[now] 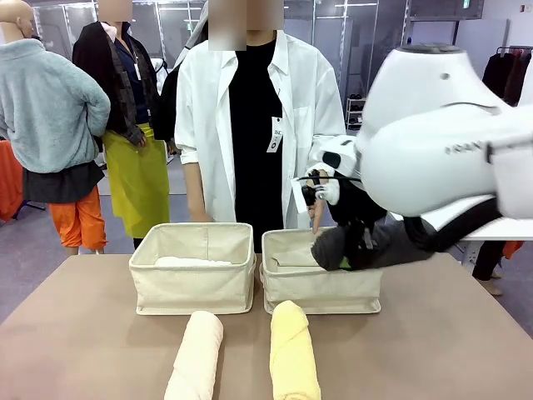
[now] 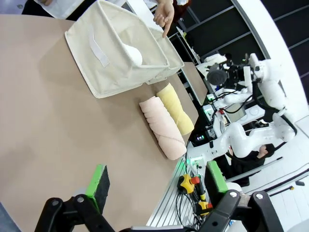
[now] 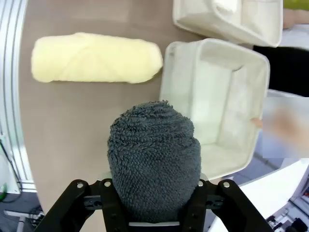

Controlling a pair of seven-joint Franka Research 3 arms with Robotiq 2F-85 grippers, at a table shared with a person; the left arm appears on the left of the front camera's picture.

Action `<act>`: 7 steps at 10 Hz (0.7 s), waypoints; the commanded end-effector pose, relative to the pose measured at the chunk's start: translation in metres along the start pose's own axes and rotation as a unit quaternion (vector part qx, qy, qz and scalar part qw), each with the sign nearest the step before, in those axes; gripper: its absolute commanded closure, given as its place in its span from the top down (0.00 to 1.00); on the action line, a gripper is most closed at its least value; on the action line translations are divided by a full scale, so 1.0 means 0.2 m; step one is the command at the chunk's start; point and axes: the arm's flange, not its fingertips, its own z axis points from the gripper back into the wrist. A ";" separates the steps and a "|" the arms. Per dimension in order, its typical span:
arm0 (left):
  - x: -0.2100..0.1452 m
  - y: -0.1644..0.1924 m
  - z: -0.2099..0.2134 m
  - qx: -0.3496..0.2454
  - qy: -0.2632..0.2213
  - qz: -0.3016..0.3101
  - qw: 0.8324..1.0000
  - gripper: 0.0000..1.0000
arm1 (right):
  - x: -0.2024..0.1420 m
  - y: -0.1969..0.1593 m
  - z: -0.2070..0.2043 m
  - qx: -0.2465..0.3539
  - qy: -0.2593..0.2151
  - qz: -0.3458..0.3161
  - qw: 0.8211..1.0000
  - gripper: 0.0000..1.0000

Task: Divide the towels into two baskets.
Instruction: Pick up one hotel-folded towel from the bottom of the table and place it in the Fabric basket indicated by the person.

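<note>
Saw a brown table (image 1: 83,333) across the foreground. Noted a person (image 1: 250,125) in white shirt over black top at its far edge — tag (image 1: 275,135) at the chest. Spotted dark clothes (image 1: 502,77) on a rack (image 1: 515,49) far right — also a yellow-and-red button box (image 2: 186,183) beside cables (image 2: 180,209).

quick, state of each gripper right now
left gripper: open, holding nothing
right gripper: closed on the dark grey towel
</note>
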 end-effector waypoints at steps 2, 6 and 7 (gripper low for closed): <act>-0.02 -0.02 0.01 0.002 0.001 -0.004 1.000 1.00 | 0.14 -0.28 -0.12 0.013 0.010 0.059 0.998 0.42; -0.02 -0.02 0.01 0.002 0.001 -0.004 1.000 1.00 | 0.18 -0.49 -0.32 0.030 0.019 0.082 0.996 0.42; -0.02 -0.02 0.01 0.002 0.001 -0.004 1.000 1.00 | 0.17 -0.54 -0.39 0.031 0.023 0.081 0.996 0.42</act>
